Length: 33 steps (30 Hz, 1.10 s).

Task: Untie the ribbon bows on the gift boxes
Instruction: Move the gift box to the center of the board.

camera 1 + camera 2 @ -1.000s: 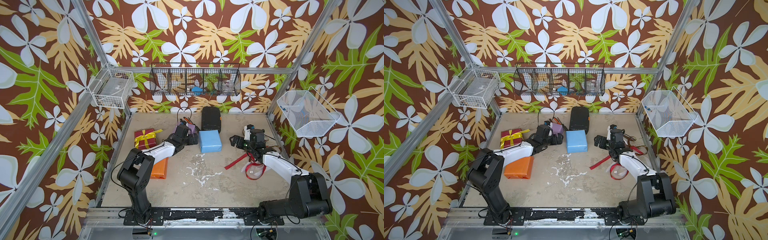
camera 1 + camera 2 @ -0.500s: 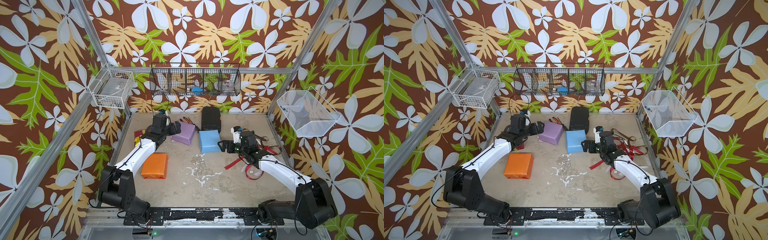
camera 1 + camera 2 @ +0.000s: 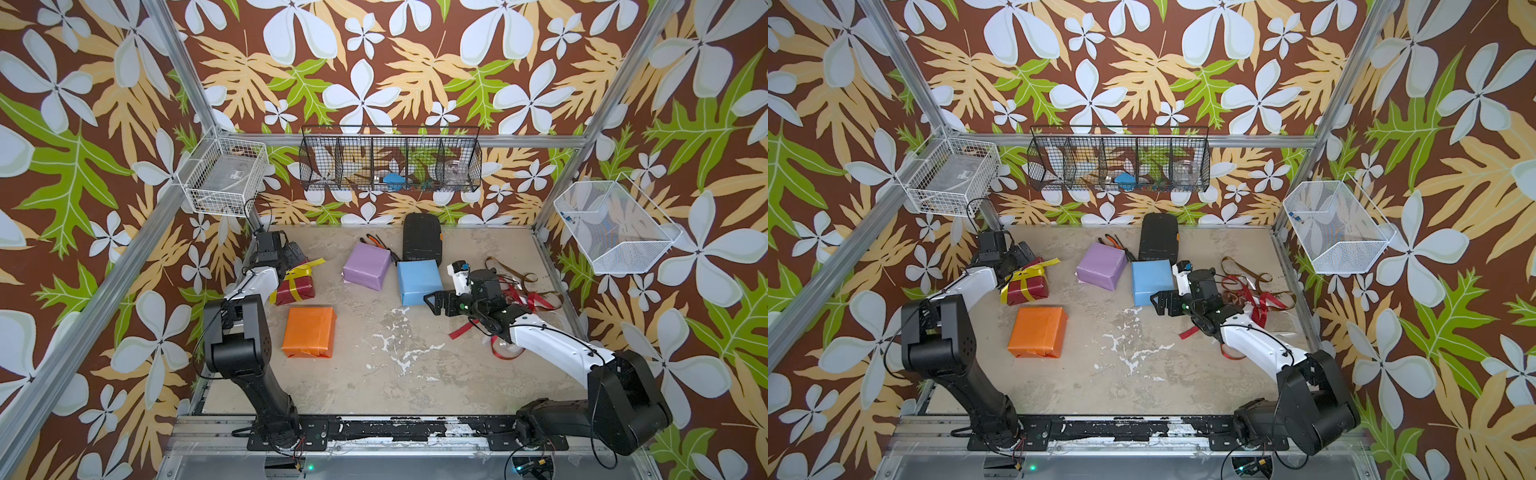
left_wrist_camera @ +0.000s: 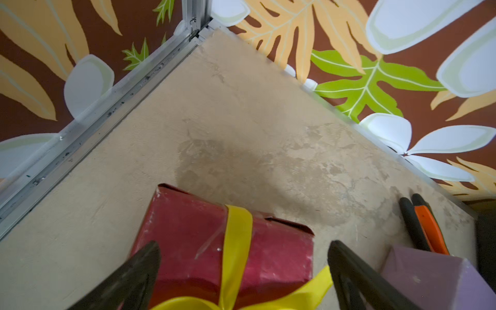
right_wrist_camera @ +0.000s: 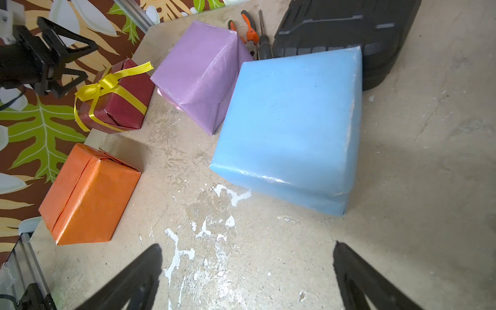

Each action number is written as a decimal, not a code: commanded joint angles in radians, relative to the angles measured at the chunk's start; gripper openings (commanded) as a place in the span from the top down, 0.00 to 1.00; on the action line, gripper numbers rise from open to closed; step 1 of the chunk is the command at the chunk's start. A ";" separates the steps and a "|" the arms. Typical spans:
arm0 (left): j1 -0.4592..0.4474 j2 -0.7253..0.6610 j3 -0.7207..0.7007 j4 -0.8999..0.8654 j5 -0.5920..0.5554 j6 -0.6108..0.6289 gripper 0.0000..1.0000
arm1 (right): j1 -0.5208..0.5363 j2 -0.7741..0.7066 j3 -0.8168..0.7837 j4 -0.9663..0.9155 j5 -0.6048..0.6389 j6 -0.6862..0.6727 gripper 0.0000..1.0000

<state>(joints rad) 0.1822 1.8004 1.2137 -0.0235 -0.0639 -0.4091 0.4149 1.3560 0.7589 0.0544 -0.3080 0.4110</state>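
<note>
Four gift boxes sit on the table: the dark red box near the far left corner carries a tied yellow ribbon bow, while the orange box, lilac box and light blue box are bare. Loose red and brown ribbons lie heaped by the right edge. The left gripper hovers close above the dark red box, jaws spread wide and gripping nothing; the right gripper, equally wide and empty, hangs low beside the light blue box's near right corner
</note>
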 commanded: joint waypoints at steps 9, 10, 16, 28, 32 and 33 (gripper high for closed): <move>0.057 0.134 -0.005 0.105 0.074 0.114 0.00 | 0.001 -0.028 -0.009 -0.016 0.010 -0.031 0.00; 0.057 0.148 -0.004 0.104 0.096 0.120 0.00 | 0.002 -0.033 -0.009 -0.016 0.010 -0.030 0.00; 0.042 0.164 -0.051 0.156 0.308 0.114 0.00 | 0.002 -0.066 -0.023 -0.007 0.028 -0.032 0.00; -0.185 -0.080 -0.347 0.299 0.345 -0.159 0.03 | 0.001 -0.038 -0.042 0.052 0.030 -0.016 0.00; -0.299 -0.161 -0.464 0.343 0.323 -0.208 0.02 | 0.002 -0.043 -0.064 0.073 0.014 -0.002 0.00; -0.329 -0.177 -0.488 0.355 0.317 -0.223 0.02 | 0.002 -0.045 -0.069 0.072 0.012 0.000 0.00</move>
<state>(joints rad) -0.0967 1.6550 0.7681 0.2821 0.2695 -0.5674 0.4149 1.3167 0.6979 0.0959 -0.2848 0.3946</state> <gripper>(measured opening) 0.976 0.998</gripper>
